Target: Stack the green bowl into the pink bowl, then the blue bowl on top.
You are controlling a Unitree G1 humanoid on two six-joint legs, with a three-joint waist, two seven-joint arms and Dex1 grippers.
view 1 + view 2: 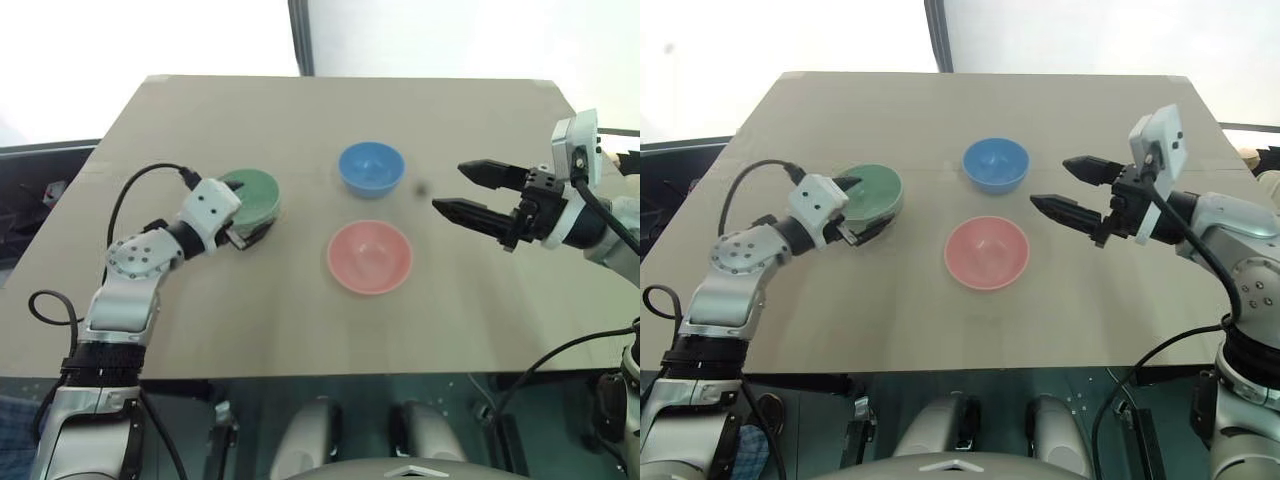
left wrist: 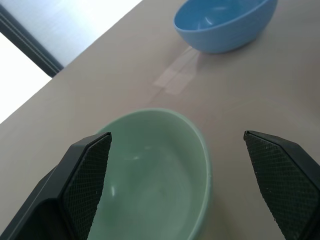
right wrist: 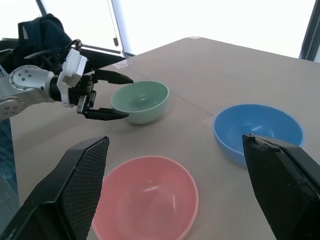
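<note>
Nothing stacked yet: all three bowls sit apart on the tabletop (image 1: 480, 300), so both steps remain. Green bowl (image 1: 255, 195) is on the robot's left, blue bowl (image 1: 371, 166) farther back in the middle, pink bowl (image 1: 370, 256) nearest, in front of the blue.

Left gripper (image 3: 114, 96) has its jaws spread wide at the green bowl's near side, fingers straddling the rim w/o clenching; contact w/ the bowl is hard to call, prob. none yet. Right gripper (image 1: 468, 192) hangs unclenched over the table's right side, empty, aimed toward the blue and pink bowls.

Bowls are round, no long axis; all upright, mouths up. The green one may be tilted slightly.
</note>
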